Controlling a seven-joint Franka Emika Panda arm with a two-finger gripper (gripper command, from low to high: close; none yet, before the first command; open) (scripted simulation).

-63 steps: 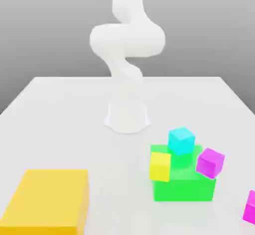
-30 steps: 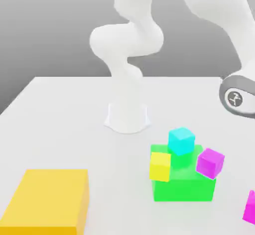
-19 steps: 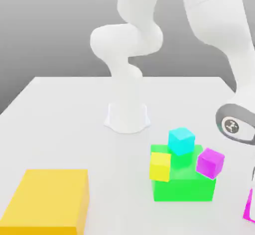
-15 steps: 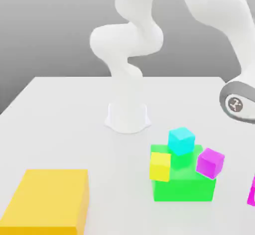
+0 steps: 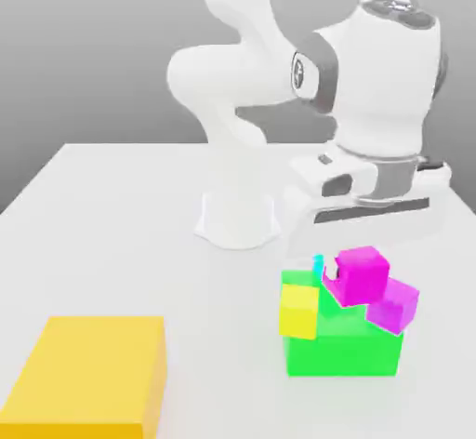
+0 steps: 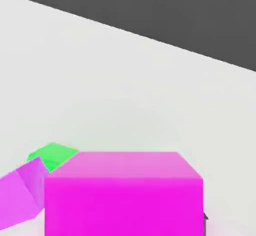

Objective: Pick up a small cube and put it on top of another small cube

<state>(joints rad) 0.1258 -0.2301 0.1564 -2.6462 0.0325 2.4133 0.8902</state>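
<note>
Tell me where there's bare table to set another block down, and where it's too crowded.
Free: the stretch of table between the robot base and the yellow block, and the strip between that block and the green block. Crowded: the green block, with the small yellow, purple and cyan cubes on it and the gripper's pink cube right above.

You see: magenta cube, cyan cube, violet-purple cube, small yellow cube, green block, large yellow block, white table; all plain-faced.

Matt, smooth, plain-faced pink cube; smooth white table; arm glossy white plastic-like.
</note>
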